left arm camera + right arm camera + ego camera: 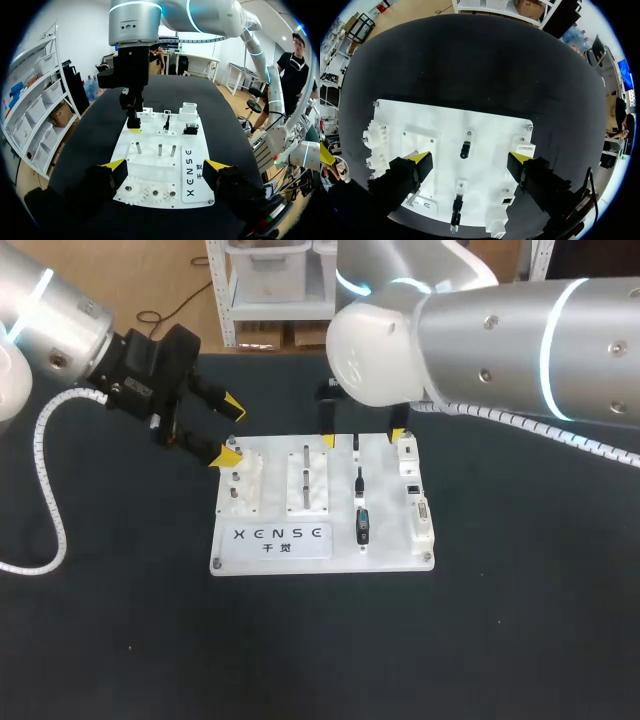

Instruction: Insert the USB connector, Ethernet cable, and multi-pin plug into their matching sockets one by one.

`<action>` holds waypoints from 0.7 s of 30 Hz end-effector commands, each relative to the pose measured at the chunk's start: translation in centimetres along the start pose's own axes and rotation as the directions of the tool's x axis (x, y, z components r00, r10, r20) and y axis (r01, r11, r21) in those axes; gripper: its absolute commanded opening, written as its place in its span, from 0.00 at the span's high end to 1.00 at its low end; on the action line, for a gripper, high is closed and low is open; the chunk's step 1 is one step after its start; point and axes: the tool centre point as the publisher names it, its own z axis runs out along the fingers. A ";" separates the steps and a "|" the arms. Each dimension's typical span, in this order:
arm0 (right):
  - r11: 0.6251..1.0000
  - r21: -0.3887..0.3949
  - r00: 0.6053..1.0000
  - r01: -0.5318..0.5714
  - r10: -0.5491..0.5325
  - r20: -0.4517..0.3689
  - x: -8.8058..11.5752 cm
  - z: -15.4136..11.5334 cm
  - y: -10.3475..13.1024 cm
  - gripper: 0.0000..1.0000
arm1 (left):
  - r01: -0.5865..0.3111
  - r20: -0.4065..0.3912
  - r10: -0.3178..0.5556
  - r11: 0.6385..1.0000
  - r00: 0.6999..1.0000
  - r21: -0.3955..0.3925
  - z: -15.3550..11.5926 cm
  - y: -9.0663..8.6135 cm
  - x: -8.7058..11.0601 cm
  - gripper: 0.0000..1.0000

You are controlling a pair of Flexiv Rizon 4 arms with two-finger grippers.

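My left claw (228,430) hangs wide open with nothing in it, over the far left corner of the white board (385,540), which lies flat in the middle of the dark counter (520,620). From above, one of its yellow tips shows right at the gear block (243,480) on that side of the board. Seen from my left wrist, the board runs away ahead of me: the gear block is nearest, between my spread fingers and below them, and three upright metal pegs (160,150) stand just beyond it. My right claw (362,437) is spread just as wide and also holds nothing. It stands over the board's far edge, right of the middle. Three black plugs lie on the board in one line from its far edge toward its near edge. The small black plug (356,445) is farthest, then comes the middle plug (358,480), and the largest plug (362,525) is nearest the near edge, with a touch of blue at its end. I cannot tell which plug is of which kind. From my right wrist, the small black plug lies between my two fingers and apart from both, and the other two plugs are lined up in front of it. The white socket blocks (415,502) run along the board's right edge, just beside the line of plugs, and show small dark openings.
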 end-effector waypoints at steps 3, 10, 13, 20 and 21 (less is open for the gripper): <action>1.000 0.015 0.995 -0.006 0.005 0.097 1.0 0.5 -0.1 0.00 | -0.002 0.003 0.002 1.000 1.000 -0.002 0.0 -0.1 0.1 0.00; 0.999 0.023 0.992 -0.035 0.032 0.118 0.8 0.7 -0.3 0.59 | -0.002 0.003 0.002 1.000 1.000 -0.002 0.0 -0.1 0.1 0.00; 0.999 0.021 0.992 -0.042 0.039 0.122 0.4 0.7 -0.3 0.64 | -0.002 0.003 0.002 1.000 1.000 -0.002 0.0 -0.1 0.1 0.00; 0.999 0.026 0.990 -0.047 0.043 0.131 -0.1 0.9 0.1 0.65 | -0.002 0.003 0.002 1.000 1.000 -0.002 0.0 -0.1 0.1 0.00; 0.999 0.027 0.990 -0.047 0.044 0.132 -0.1 0.9 0.2 0.65 | -0.002 0.003 0.002 1.000 1.000 -0.002 0.0 -0.1 0.1 0.00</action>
